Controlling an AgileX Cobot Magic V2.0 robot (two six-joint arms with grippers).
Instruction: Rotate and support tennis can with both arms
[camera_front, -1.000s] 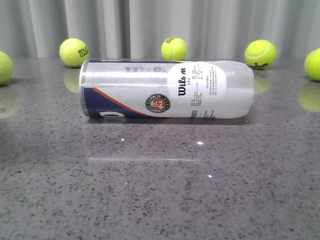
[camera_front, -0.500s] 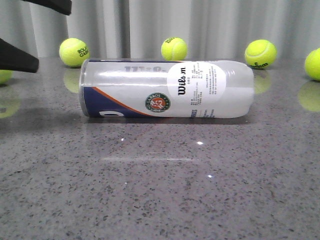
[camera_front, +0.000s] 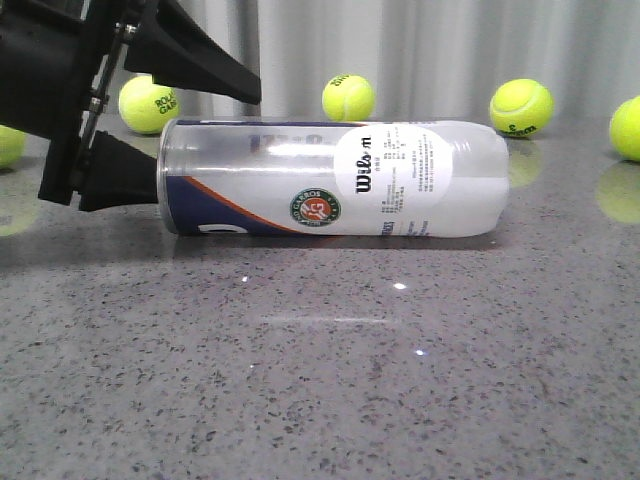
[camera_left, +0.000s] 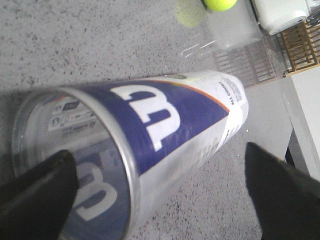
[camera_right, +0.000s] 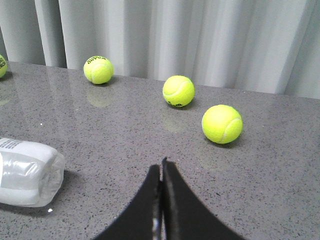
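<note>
A tennis can (camera_front: 335, 178) lies on its side across a speckled grey bench (camera_front: 320, 380), its silver-rimmed end toward the robot's left and its rounded clear end toward the right. The left claw (camera_front: 195, 135) reaches in from the left edge of the front view with its jaws spread wide: the upper finger (camera_front: 205, 65) passes above the rimmed end, the lower finger (camera_front: 125, 172) meets that end just beside the rim. In the left wrist view the can (camera_left: 165, 125) runs out between the two dark fingers, one (camera_left: 37, 195) at the open mouth, the other (camera_left: 282, 192) standing clear of the can's side; whether either finger presses the can cannot be told.

The right claw (camera_right: 161, 200) appears only in its own wrist view, its fingers pressed together with nothing between them, poised above bare bench. The can's clear end (camera_right: 27, 172) lies well apart from it.

Five tennis balls sit toward the back of the bench before a pale curtain (camera_front: 420, 50): one (camera_front: 149, 104) behind the left claw, one (camera_front: 349, 97) behind the can's middle, one (camera_front: 521, 107) beyond its clear end, one (camera_front: 627, 128) at the right edge, and one (camera_front: 10, 145) partly hidden at the left edge. The near bench in front of the can is open, as is the stretch to its right.
</note>
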